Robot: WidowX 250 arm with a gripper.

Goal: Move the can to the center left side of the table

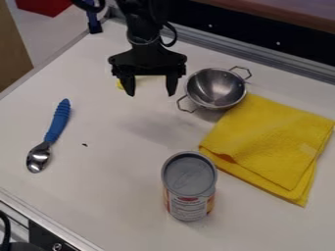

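Can (189, 186) upright on the near part of the worktop (98, 181), right of centre, just beside the near-left corner of the folded yellow cloth (272, 142). Gripper (150, 88) over the far part, left of the metal bowl (216, 89); its two fingers spread apart, nothing between them. Bowl near the cloth's far end. Spoon (49, 135) at left, blue handle pointing far, metal head near.

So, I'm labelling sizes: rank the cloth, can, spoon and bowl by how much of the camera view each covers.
1. Yellow cloth
2. Can
3. Metal bowl
4. Spoon, long but thin
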